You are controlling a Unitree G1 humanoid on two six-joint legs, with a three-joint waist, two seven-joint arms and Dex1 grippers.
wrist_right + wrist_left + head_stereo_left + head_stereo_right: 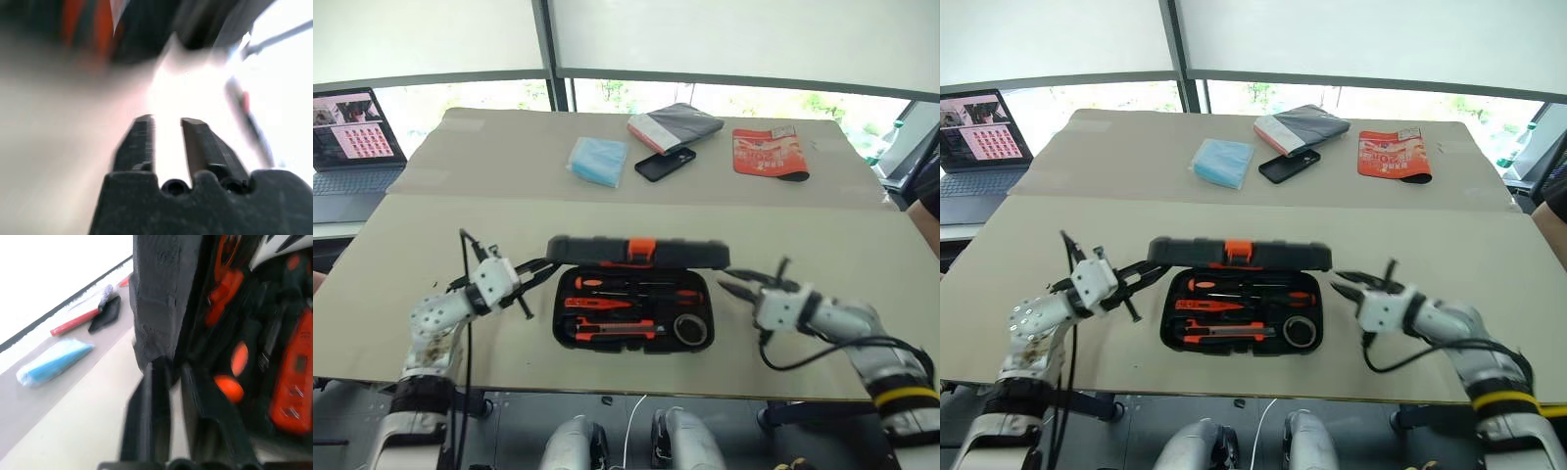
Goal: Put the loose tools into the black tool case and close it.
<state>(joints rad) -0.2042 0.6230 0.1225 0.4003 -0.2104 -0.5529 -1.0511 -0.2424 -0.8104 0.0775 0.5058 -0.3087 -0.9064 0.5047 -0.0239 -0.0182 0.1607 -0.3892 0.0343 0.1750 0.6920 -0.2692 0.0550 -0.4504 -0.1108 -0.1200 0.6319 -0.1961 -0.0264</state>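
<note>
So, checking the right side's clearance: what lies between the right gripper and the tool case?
Only bare table between right gripper and tool case, in the left eye view.

The black moulded plastic tool case [633,311] lies near me, mid-worktop, its lid [637,252] with the small orange latch [641,249] half lowered over the tray. Inside sit orange-black screwdrivers [631,291], an orange-black utility knife [612,333] and, right, a dark tape roll [689,329].

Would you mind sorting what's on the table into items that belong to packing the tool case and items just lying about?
Job:
black tool case, lid half down
screwdrivers
utility knife
tape roll

Lying about:
blue packet
black phone
grey-red pouch
red packet
laptop
</note>
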